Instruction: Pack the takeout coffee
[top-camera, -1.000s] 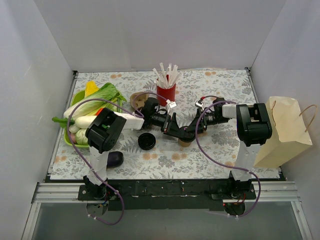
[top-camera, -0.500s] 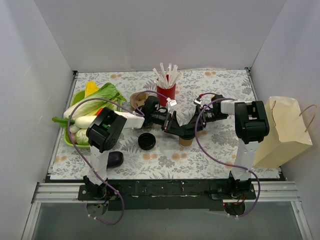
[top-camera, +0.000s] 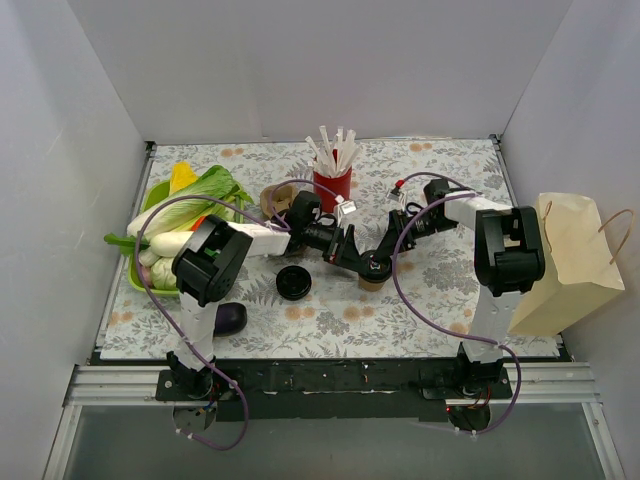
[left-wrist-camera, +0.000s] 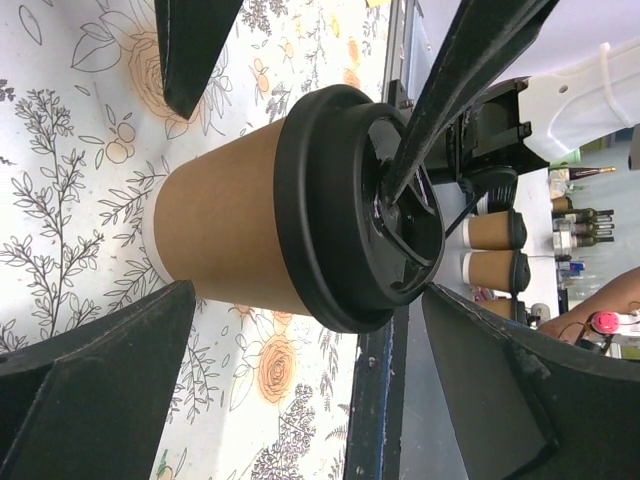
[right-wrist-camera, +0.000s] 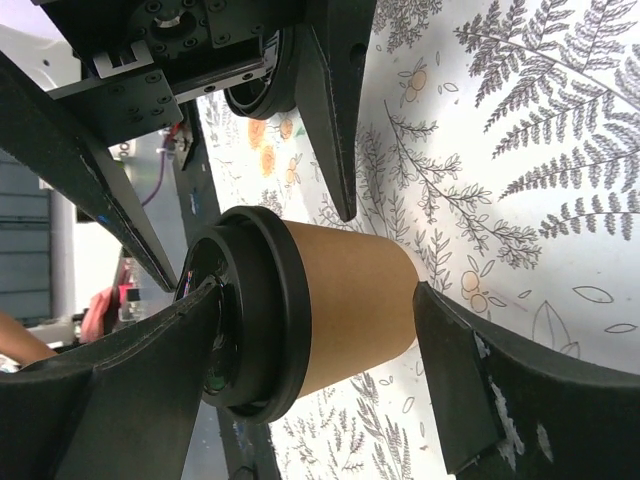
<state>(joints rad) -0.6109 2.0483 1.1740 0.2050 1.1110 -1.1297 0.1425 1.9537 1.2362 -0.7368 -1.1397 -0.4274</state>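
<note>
The takeout coffee (top-camera: 372, 283) is a tan-brown paper cup (right-wrist-camera: 350, 300) with a black lid (left-wrist-camera: 340, 210), standing upright mid-table. My right gripper (right-wrist-camera: 318, 290) is open and straddles it top to bottom. One of its fingers (right-wrist-camera: 120, 380) rests on the lid top and the other sits beside the cup's base. My left gripper (left-wrist-camera: 308, 290) is wide open around the cup from its left and holds nothing. In the top view both grippers (top-camera: 345, 252) (top-camera: 378, 264) crowd over the cup and hide most of it.
A red cup of white straws (top-camera: 332, 185) stands behind the grippers, with a beige pulp carrier (top-camera: 276, 198) to its left. A loose black lid (top-camera: 293, 282) lies left of the cup. A green tray of vegetables (top-camera: 160, 195) is far left, an eggplant (top-camera: 230, 318) near the front left, and a paper bag (top-camera: 565, 265) at the right.
My right arm's forearm has swung back toward the far side while its gripper stays over the cup, with the fingers slightly wider. The cup and my left arm have barely moved.
</note>
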